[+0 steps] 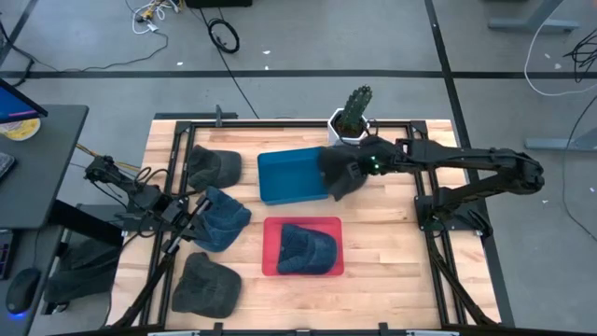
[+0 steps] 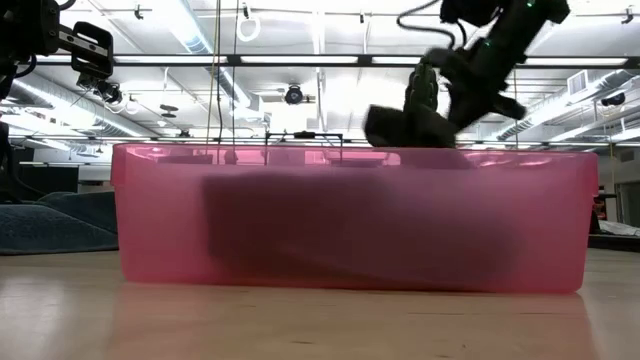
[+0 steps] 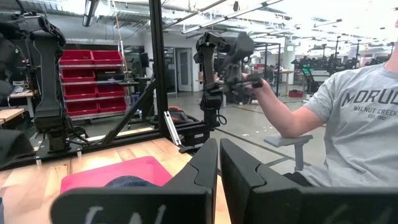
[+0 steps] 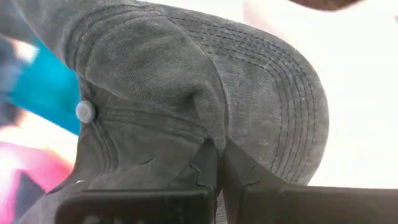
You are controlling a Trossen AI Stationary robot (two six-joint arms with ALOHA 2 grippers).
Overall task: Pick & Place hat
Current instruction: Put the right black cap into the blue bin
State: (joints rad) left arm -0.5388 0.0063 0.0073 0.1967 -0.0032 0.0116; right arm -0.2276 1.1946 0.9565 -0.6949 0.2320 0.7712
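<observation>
Right end effector (image 1: 347, 177) pinches a grey cap (image 1: 338, 174) by a fold of its crown; in the right wrist view the two fingers are closed almost together on the cloth, with the cap's brim (image 4: 292, 99) spread beyond them. The cap hangs clear of the worktop (image 1: 392, 252), over the right-hand edge of the blue bin (image 1: 291, 175), just in front of the potted cactus (image 1: 352, 114). Main risk, as I judge it: the hold is on a small pleat of soft fabric, so a quick swing or a snag of the brim on the bin wall could pull the cap free or leave it draped half over the rim. A second risk is brushing the cactus pot on a careless retreat. Right arm reaches in long from the right side, stretched nearly level across the back of the worktop. Left end effector (image 1: 187, 217) sits low at the left side beside a blue cap (image 1: 220, 219), fingers nearly shut on nothing. The red bin (image 1: 303, 246) holds another dark blue cap (image 1: 306, 248).
</observation>
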